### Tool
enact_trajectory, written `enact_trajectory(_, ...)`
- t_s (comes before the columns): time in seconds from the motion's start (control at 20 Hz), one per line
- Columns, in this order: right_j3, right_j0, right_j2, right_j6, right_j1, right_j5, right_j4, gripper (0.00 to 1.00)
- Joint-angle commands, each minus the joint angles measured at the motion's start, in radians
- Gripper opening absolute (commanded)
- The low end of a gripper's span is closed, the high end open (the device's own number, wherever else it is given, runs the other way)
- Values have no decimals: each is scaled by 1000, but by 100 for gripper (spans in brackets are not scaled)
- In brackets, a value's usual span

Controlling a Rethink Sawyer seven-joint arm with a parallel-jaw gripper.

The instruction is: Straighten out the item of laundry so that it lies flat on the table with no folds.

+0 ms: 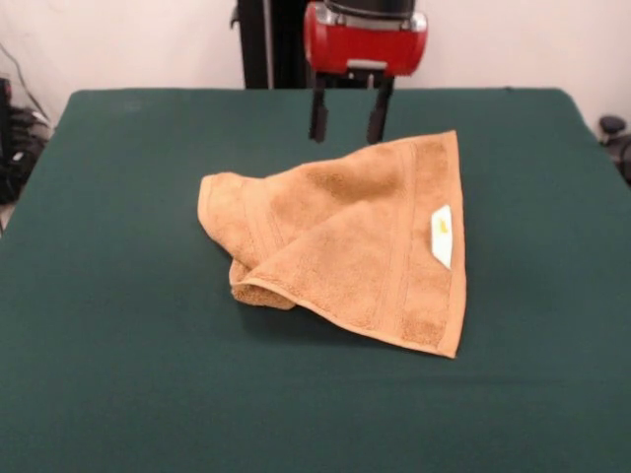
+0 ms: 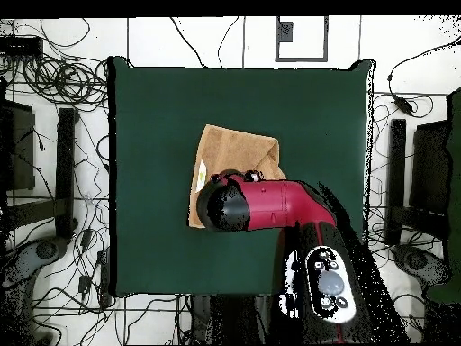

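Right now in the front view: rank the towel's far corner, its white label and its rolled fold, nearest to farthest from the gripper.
1. The far corner of the towel lies just right of and slightly below the gripper.
2. The white label sits lower, near the towel's right edge.
3. The rolled fold is at the lower left, toward the camera, on the table.
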Motion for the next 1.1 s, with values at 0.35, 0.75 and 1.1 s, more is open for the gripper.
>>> enact_trajectory(0.35,-140,94,21,149,124,39,37,100)
enact_trajectory(0.75,-203,136,10,183,201,2,61,100)
enact_trajectory(1.1,-258,163,-3,190,234,17,76,100)
